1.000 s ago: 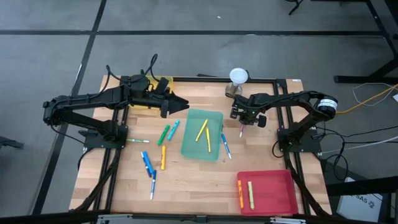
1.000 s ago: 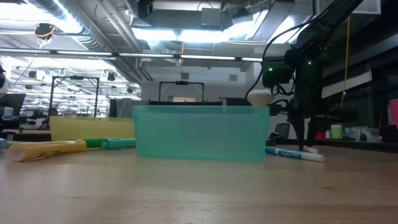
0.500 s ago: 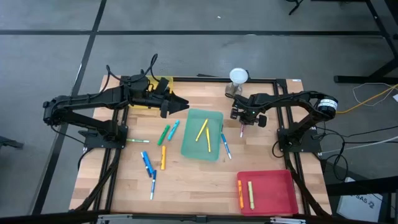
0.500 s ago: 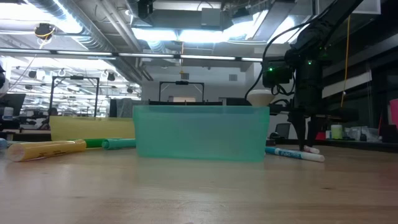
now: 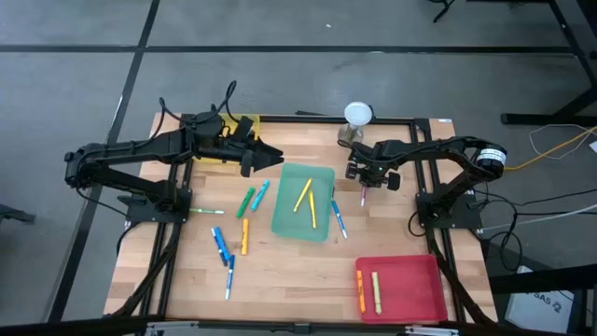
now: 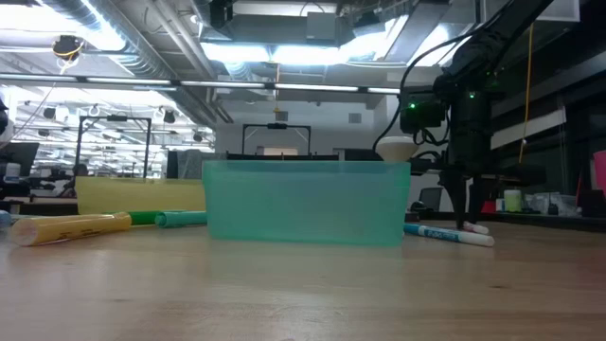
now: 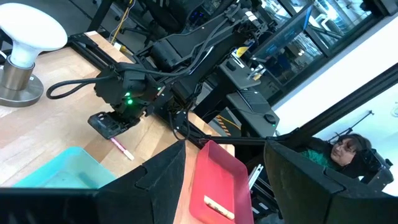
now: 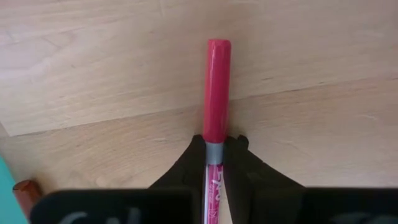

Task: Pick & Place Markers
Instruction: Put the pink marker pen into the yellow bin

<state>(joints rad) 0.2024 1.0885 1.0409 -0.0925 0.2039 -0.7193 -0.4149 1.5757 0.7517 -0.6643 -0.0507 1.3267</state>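
A pink-capped, white-barrelled marker (image 8: pixel 217 81) lies on the wood right of the green tray (image 5: pixel 303 201). My right gripper (image 8: pixel 216 155) points down and is shut on it; the high view shows this gripper (image 5: pixel 364 182) over the marker (image 5: pixel 362 197). My left gripper (image 5: pixel 270 154) hangs open and high over the far left of the table, holding nothing. Loose markers lie left of the green tray: green (image 5: pixel 244 202), teal (image 5: pixel 260 193), orange (image 5: pixel 245 235), blue (image 5: pixel 220 245). Another blue marker (image 5: pixel 339 219) lies right of the tray. My right gripper pinches the marker between its two fingers (image 8: pixel 193 158) at the grey band where the pink cap meets the white barrel (image 8: pixel 214 149). The fingers come from above, pointing down, and lie across the marker. The marker lies flat on the table (image 6: pixel 473 227).
Two yellow markers (image 5: pixel 308 203) lie in the green tray. The red tray (image 5: pixel 410 280) at the near right holds an orange and a yellow marker. A yellow tray (image 5: pixel 244 123) sits under the left arm. A white lamp (image 5: pixel 358 116) stands at the far edge.
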